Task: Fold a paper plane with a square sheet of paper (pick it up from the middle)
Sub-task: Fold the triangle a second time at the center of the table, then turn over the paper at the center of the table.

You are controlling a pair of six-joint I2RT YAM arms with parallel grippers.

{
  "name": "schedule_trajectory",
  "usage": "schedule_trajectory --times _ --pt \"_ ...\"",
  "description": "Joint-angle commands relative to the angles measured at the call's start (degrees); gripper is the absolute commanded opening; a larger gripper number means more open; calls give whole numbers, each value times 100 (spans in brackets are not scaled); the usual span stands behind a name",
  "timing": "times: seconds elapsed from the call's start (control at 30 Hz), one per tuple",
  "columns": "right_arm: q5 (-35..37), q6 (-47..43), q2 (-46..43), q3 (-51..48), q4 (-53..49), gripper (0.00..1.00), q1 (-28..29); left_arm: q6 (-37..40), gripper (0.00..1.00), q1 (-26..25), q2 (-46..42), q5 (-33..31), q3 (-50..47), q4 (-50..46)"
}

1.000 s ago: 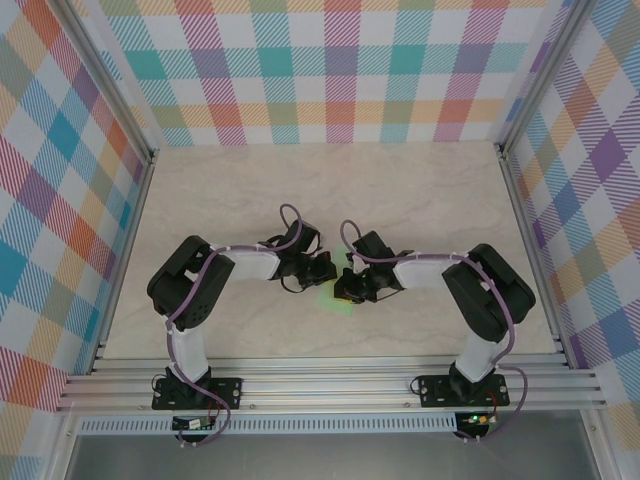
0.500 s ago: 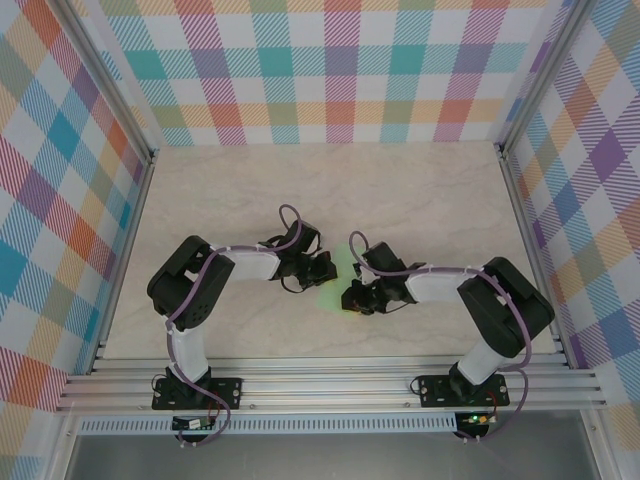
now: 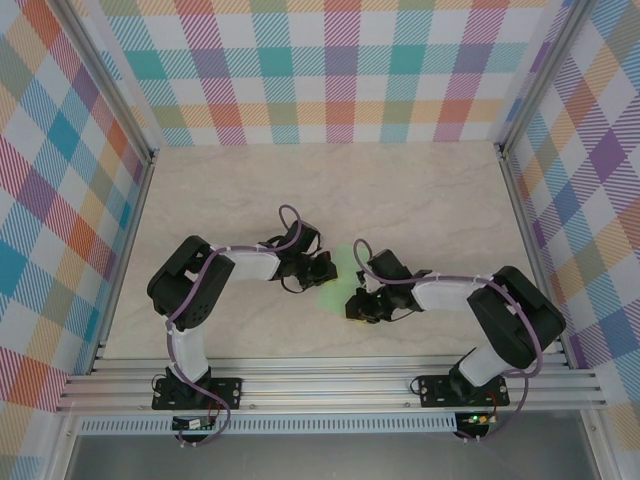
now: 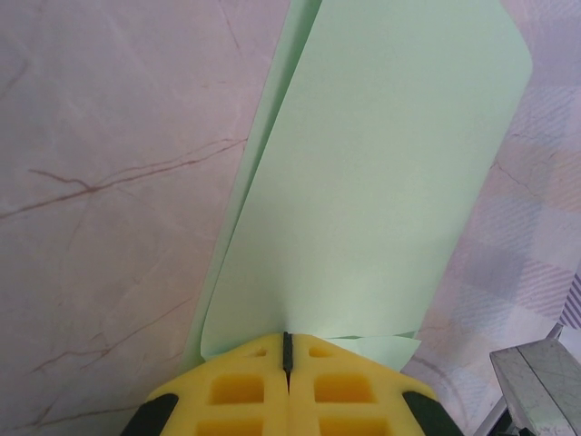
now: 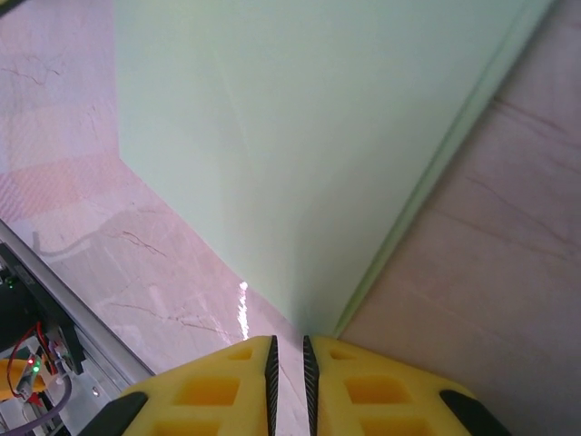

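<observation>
The pale-green square sheet of paper (image 3: pixel 335 290) lies folded over in layers on the marble table between my two grippers. My left gripper (image 3: pixel 325 272) is shut on its near edge; in the left wrist view the yellow fingers (image 4: pixel 245 386) meet at the left gripper (image 4: pixel 288 341) and the paper (image 4: pixel 381 182) stretches away from them, a lower layer showing along its left side. My right gripper (image 3: pixel 352 305) sits at the sheet's near right side. In the right wrist view the right gripper (image 5: pixel 289 350) stands slightly open, with nothing in the gap. The paper's (image 5: pixel 300 136) folded edge ends just in front of the tips.
Plaid walls (image 3: pixel 330 80) enclose the marble table (image 3: pixel 420 190) on three sides. An aluminium rail (image 3: pixel 330 385) runs along the near edge by the arm bases; its corner, with wiring (image 5: pixel 36 363), is close at the lower left of the right wrist view.
The right gripper has drawn back toward the near edge, off the paper, and its jaws have parted a little. The left gripper has stayed shut on the sheet.
</observation>
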Motion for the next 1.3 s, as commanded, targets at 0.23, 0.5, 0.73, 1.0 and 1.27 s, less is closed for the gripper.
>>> schedule_trajectory --times 0.23,0.5,0.73,1.0,1.27 --pt "1786 -36 -1233 815 -2144 72 -259 29 0 -43 -238 -163 79 -230" --pt "2053 338 -690 1648 -2525 100 -844 186 0 -34 -559 -318 376 -678" --pt "1041 996 -128 1683 -1660 90 -877 241 0 -33 -779 -302 256 -770" --pt "882 1367 -26 1006 -620 66 -879 239 0 -43 -660 -43 239 -569" --pt "441 1343 260 848 -71 54 -868 246 0 -60 -429 79 349 -576"
